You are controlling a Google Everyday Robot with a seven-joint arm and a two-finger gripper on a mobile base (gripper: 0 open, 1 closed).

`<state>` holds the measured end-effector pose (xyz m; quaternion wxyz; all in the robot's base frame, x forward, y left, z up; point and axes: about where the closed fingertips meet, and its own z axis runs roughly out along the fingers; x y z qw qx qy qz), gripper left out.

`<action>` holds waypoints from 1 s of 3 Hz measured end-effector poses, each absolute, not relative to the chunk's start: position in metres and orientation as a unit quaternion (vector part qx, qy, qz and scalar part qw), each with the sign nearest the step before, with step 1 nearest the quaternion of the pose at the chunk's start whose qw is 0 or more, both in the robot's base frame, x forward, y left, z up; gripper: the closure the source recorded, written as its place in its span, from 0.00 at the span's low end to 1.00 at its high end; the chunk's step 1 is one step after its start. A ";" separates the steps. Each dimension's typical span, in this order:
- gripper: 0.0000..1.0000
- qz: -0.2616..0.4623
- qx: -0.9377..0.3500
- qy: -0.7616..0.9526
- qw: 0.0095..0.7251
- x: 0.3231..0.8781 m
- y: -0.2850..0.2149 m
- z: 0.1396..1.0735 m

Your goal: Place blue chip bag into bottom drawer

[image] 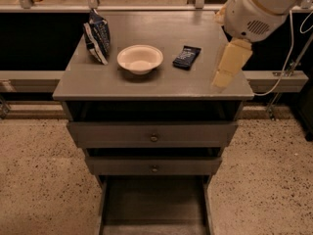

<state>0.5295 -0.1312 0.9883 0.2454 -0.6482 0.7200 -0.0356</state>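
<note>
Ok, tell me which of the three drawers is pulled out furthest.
The bottom drawer: its floor shows, while the two knobbed drawers above are barely out. The tool hangs over the right front corner of the cabinet.

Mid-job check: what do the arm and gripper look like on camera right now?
The arm is a bulky, rounded white housing with a slotted vent grille. The gripper, over the right front corner of the cabinet top, is pale cream-yellow and blocky, narrowing downward. A thin white cable hangs just to the right of the arm. No lettering shows.
</note>
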 end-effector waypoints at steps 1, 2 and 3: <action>0.00 -0.039 -0.674 0.680 0.286 0.553 -0.089 0.988; 0.00 -0.044 -0.672 0.676 0.299 0.558 -0.085 0.993; 0.00 -0.064 -0.699 0.640 0.313 0.570 -0.070 0.994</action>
